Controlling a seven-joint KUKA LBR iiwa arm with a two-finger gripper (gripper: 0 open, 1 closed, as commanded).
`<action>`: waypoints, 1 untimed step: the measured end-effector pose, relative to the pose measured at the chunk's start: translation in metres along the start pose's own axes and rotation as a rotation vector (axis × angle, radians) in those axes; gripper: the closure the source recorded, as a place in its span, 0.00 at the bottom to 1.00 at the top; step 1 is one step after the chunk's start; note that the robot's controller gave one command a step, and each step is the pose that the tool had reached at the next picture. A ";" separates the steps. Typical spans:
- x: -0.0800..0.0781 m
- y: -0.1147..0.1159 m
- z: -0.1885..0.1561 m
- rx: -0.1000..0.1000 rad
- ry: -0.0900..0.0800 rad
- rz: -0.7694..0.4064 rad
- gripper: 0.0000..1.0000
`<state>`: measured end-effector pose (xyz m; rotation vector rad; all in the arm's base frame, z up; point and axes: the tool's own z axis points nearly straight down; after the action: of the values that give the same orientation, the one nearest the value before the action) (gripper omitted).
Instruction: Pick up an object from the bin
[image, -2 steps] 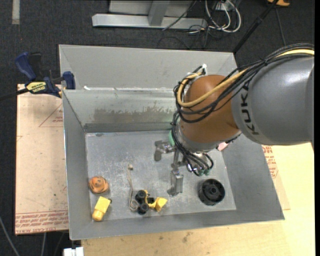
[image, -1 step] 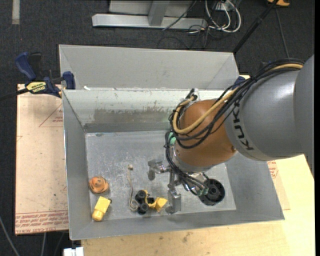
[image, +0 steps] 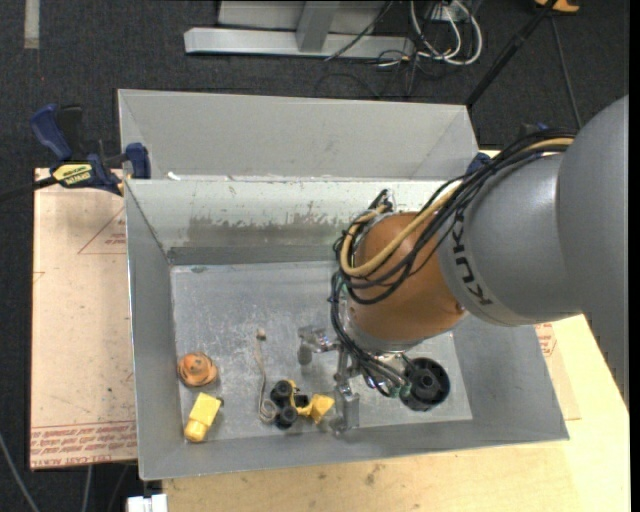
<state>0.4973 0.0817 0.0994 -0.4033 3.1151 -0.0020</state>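
Bin (image: 150, 330): grey metal, sloped walls, scuffed floor with a few loose things along its front.
Arm: enters from the right; orange cover (image: 400, 285) at the wrist, with looped cables (image: 385, 245) over it.
Gripper (image: 328, 380): low over the front middle of the floor; the two metal fingers (image: 347, 408) look spread apart, with nothing seen between them.
Small yellow piece (image: 321, 407): on the floor just beside the nearer finger, on its left; not gripped.
Black pieces (image: 285, 403): a small cluster touching the small yellow piece, on its left side, near the front wall.
Bent wire (image: 262, 375): thin, lying just left of the cluster.
Black round part (image: 426, 383): wheel-like, on the floor to the right of the gripper, partly under the wrist.
Orange knob (image: 197, 370): round, front left area, well apart from the gripper.
Yellow block (image: 202, 417): just below the orange knob, near the front left corner.
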 end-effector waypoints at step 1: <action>-0.007 0.038 0.022 -0.002 -0.004 0.067 0.00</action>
<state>0.4944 0.1202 0.0775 -0.2990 3.1230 0.0017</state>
